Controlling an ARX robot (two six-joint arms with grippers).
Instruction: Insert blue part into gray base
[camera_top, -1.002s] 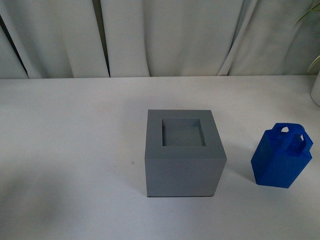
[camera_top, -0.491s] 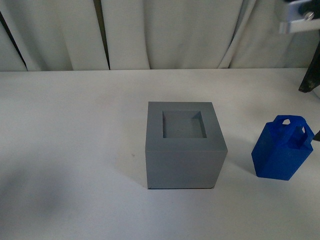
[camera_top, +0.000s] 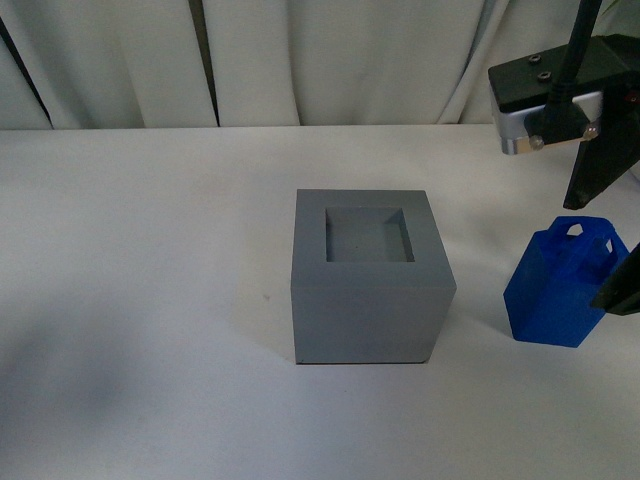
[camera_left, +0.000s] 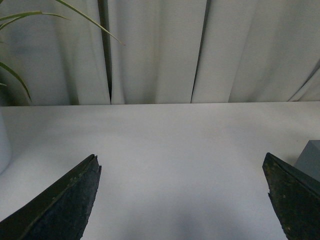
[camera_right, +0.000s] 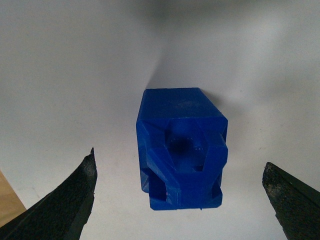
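Blue part (camera_right: 182, 155) untouched below spread right fingers (camera_right: 65, 200), tips in view, left fingers (camera_left: 65, 205) spread too

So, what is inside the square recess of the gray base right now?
Nothing shows inside the gray base: its recess has only a bare gray floor. The near rim hides the closest strip of floor. The blue part stands outside, on the table.

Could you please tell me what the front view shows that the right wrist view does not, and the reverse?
Only the front view shows the gray base with its empty square recess, and the curtain behind. Only the right wrist view looks down into the loop handle of the blue part, with the right claw open and its fingers clear of it. Both show the blue part upright on the white table.
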